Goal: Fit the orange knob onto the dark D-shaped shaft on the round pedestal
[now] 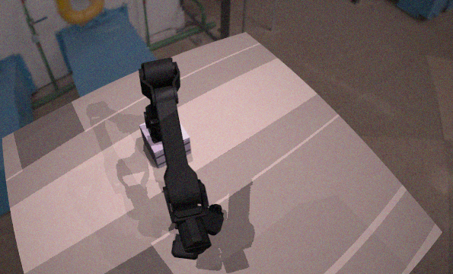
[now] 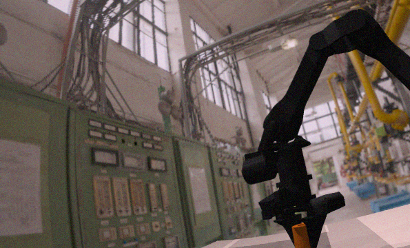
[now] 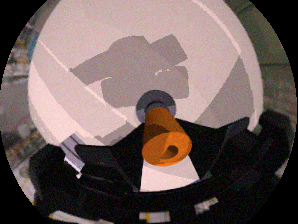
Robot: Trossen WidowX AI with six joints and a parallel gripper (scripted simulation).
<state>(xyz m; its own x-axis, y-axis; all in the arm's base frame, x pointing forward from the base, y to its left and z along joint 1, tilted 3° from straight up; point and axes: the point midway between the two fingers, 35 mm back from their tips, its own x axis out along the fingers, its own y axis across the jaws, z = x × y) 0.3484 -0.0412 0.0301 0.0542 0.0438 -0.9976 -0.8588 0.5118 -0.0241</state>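
Note:
The orange knob (image 2: 300, 237) (image 3: 161, 131) is a tall cylinder; its near end carries a dark patch in the wrist view. My gripper (image 3: 159, 123) is shut on it, one black finger on each side. The grey round pedestal (image 3: 142, 108) lies just beyond the knob's far end in the wrist view, and the knob overlaps it there. The shaft cannot be made out, and any gap between knob and pedestal is hidden. In the exterior view the knob's lower part is cut off by the frame; in the top view the arm hides knob and pedestal.
A pale block with dark bands (image 1: 158, 155) sits on the tabletop (image 1: 230, 122) beneath the arm's base end. The striped tabletop carries the arm's shadows. The table's right edge drops to the floor in the top view.

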